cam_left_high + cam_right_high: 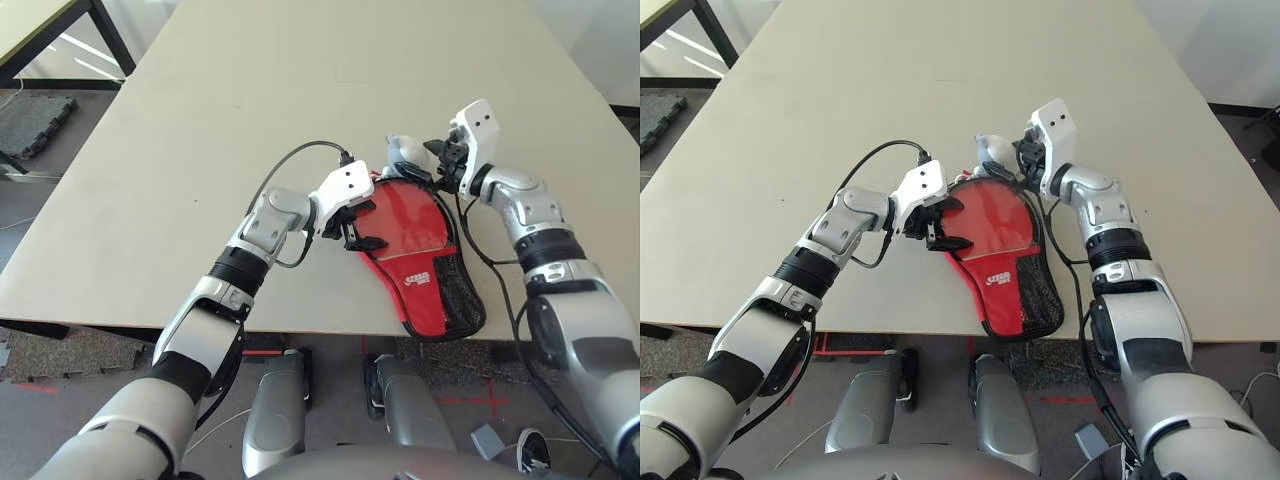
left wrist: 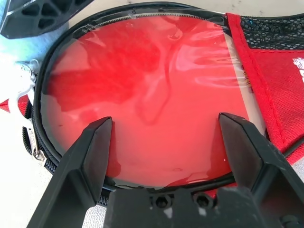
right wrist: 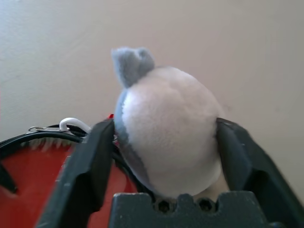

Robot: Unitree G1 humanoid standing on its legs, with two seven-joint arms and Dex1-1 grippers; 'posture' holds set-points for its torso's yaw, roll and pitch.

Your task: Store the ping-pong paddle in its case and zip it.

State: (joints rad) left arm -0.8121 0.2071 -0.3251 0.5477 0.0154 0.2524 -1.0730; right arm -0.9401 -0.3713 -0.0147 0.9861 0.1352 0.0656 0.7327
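We are seeing a case (image 1: 425,270) of red woven cloth with black mesh, its round face (image 2: 142,95) looking glossy like clear plastic. A soft, fuzzy white and grey plush toy (image 3: 166,137) is showing. The counter (image 1: 200,120) is looking smooth and matt.

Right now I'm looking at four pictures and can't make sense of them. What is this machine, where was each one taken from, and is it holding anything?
It is a humanoid robot at a table. Two pictures come from cameras in its head, looking down over its silver arms. The other two come from cameras on its wrists, looking along each gripper's two black fingers. On the table lies a red paddle-shaped case, with a white plush pendant at its far end. The left gripper rests open over the case's round part, and its wrist view shows shiny red under a clear cover. The right gripper has the pendant between its fingers; whether it is squeezing it yet, I can't tell.
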